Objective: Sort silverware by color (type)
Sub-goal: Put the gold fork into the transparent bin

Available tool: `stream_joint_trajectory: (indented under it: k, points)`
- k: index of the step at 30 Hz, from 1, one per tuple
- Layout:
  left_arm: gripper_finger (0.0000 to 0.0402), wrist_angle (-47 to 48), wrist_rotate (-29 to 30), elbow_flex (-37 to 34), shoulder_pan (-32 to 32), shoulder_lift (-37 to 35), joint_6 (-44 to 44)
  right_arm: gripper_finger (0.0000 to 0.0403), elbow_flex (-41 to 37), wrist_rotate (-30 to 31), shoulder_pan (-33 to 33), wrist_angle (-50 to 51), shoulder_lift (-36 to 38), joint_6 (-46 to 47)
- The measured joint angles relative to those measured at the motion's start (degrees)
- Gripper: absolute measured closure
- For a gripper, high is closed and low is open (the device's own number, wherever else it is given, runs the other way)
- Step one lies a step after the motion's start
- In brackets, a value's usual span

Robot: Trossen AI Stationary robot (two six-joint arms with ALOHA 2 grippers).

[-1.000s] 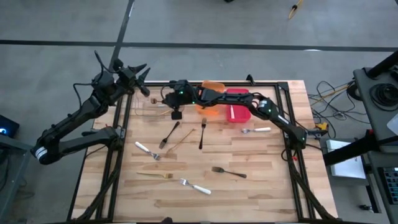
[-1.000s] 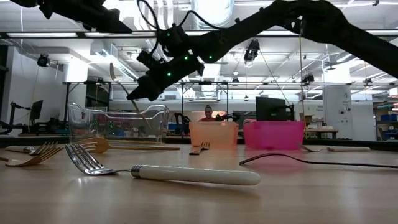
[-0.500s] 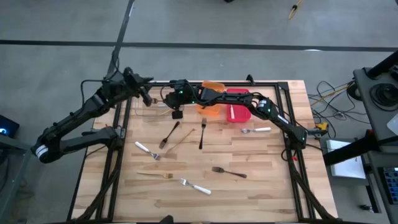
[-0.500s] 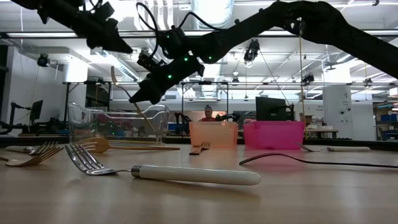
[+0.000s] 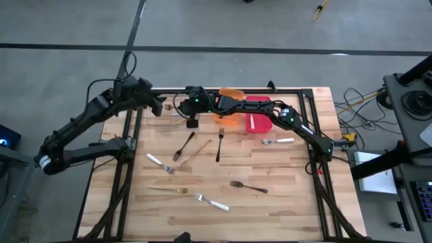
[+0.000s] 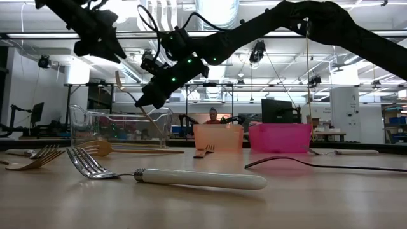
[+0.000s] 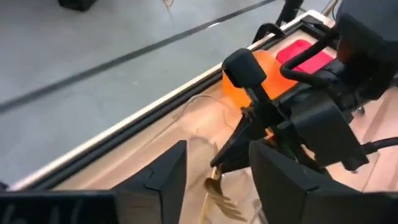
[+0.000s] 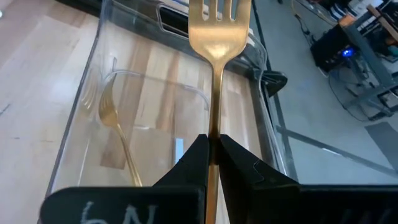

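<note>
My right gripper [image 5: 177, 108] hangs over the clear bin [image 5: 158, 116] at the table's far left, shut on a gold fork [image 8: 217, 37]. A second gold fork [image 8: 115, 134] lies on the bin's floor. My left gripper [image 5: 156, 103] hovers at the bin's far-left side, open and empty, tipped down toward the held fork [image 7: 214, 186]. Loose silverware lies flat on the wood: two black forks [image 5: 183, 145] [image 5: 219, 145], a gold piece [image 5: 196, 152], pale-handled silver ones [image 5: 160, 164] [image 5: 212, 202] [image 5: 278, 141], a black one [image 5: 248, 187] and a gold one [image 5: 169, 190]. My right gripper pinches the gold fork's slim handle [image 8: 213, 127] between its two fingers, part way along it, so the handle runs on past the fingers on both sides. The fork is lifted clear above the clear bin, slanted, its tines [image 6: 117, 77] the higher end.
An orange bin [image 5: 229, 108] and a red bin [image 5: 256, 116] stand along the far edge, right of the clear one. A black frame [image 5: 128, 162] borders the table. In the low view a pale-handled fork [image 6: 172, 177] lies close to the near edge.
My left gripper has tipped downward and rolled, sinking a little toward the clear bin and the held fork. My right gripper and its gold fork have stayed over the bin.
</note>
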State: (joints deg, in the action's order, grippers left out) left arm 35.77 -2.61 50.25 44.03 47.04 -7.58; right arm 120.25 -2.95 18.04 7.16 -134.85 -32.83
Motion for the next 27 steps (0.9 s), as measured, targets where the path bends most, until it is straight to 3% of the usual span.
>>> stream_joint_trajectory:
  k: [5,11,27]
  points:
    - [0.0219,2.10,-0.26,0.56,0.00,2.72,-3.45,0.0390,0.00,0.98,0.00,0.02,0.00,2.04]
    - [0.0213,2.64,-7.50,0.58,-0.08,5.12,-6.70,0.0390,0.02,2.99,-0.02,0.04,0.00,2.77]
    - [0.0230,7.22,-3.97,0.24,-0.02,7.77,-8.52,0.0390,0.02,3.10,-0.15,-0.02,0.00,2.79]
